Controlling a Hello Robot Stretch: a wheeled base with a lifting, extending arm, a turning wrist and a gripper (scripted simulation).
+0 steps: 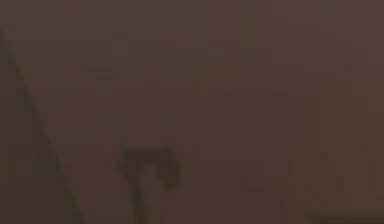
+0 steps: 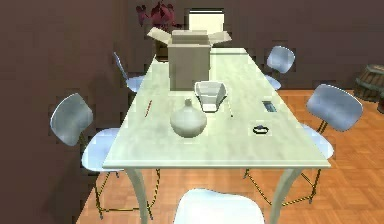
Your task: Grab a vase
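Arm side view: a long pale worktop (image 2: 235, 150) carries the task's thing, a pale, round-bodied vase (image 2: 188, 118) with a short narrow neck, standing upright. I take the open cardboard box (image 2: 190, 58) as my landmark. The vase stands on the near side of the box and well apart from it, roughly in line with it along the worktop. A small white tray (image 2: 211, 95) lies between box and vase, offset a little toward the view's right and just beside the vase's shoulder. Blue-grey chairs (image 2: 72, 118) ring the worktop on both sides of the box. Forward view: a plain dark brown surface (image 1: 250, 80) close ahead, nothing usable. I cannot tell the state of the fingers from these pictures, nor whether they hold anything. Assessment of handling: the vase looks like glazed ceramic, so I judge it rigid, moderately light, smooth enough to slip, and liable to chip or break if knocked over or dropped. The bulbous body is wide and curved, a poor seat for thin fingers. I would take it at the neck, just under the rim, approaching level from the side away from the tray.
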